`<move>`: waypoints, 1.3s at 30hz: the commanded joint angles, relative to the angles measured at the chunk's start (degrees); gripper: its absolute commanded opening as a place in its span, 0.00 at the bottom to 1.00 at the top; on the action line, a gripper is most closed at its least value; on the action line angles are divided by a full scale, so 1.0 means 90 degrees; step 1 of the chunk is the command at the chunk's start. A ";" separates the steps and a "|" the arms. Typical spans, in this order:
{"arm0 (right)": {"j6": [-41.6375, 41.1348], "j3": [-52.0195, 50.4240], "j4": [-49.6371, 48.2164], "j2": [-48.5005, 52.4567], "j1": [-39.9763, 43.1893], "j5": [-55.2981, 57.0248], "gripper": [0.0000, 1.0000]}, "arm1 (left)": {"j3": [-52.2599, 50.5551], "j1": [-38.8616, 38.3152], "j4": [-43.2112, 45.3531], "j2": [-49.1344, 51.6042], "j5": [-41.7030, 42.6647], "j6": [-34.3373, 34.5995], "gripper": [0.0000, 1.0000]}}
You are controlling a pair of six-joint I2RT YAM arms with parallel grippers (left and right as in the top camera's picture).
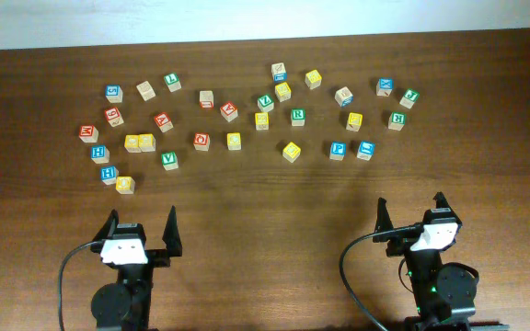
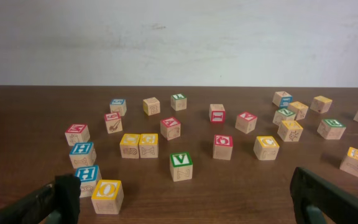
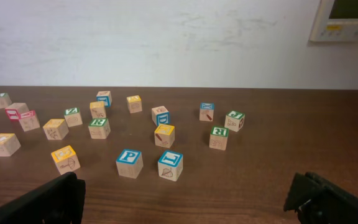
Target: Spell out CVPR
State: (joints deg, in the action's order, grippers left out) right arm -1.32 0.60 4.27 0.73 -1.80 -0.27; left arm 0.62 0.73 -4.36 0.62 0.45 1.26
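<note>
Many lettered wooden blocks lie scattered across the far half of the table (image 1: 265,198). A green V block (image 1: 168,159) sits at the front left and shows in the left wrist view (image 2: 180,163). A blue P block (image 1: 338,150) sits right of centre and shows in the right wrist view (image 3: 130,160). A green R block (image 1: 297,116) lies further back, also in the right wrist view (image 3: 99,126). A yellow block (image 2: 266,147) may carry a C; I cannot read it. My left gripper (image 1: 142,225) and right gripper (image 1: 410,213) are open and empty at the near edge, well short of the blocks.
A yellow O block (image 2: 107,194) and a blue H block (image 2: 87,177) lie closest to my left gripper (image 2: 185,202). A blue block (image 3: 170,163) stands beside the P in front of my right gripper (image 3: 185,199). A white wall (image 1: 265,18) backs the table.
</note>
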 commanded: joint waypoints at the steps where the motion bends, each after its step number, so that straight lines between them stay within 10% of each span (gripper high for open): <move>1: 0.0619 -0.0032 -0.0012 0.0012 0.0036 0.0610 0.98 | -0.0012 0.0034 -0.0049 0.0396 -0.0194 -0.0097 0.99; 27: 0.0619 -0.0032 -0.0012 0.0012 0.0036 0.0610 0.99 | -0.0012 0.0034 -0.0041 0.0396 -0.0214 -0.0100 0.99; 33: 0.0619 -0.0032 -0.0012 0.0012 0.0036 0.0607 0.98 | -0.0010 0.0015 0.2341 0.0396 0.5663 -0.0049 0.99; 36: 0.0619 -0.0032 -0.0012 0.0012 0.0036 0.0607 0.98 | 0.0245 0.0022 0.5489 0.0396 0.5238 0.0954 0.99; 39: 0.0619 -0.0032 -0.0012 0.0012 0.0036 0.0607 0.98 | 0.1664 0.0022 0.3966 0.0449 0.3997 0.0945 0.99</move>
State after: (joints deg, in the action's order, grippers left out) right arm 4.51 0.62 3.84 1.04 -1.80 4.32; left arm 6.04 0.78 39.18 4.29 44.51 8.08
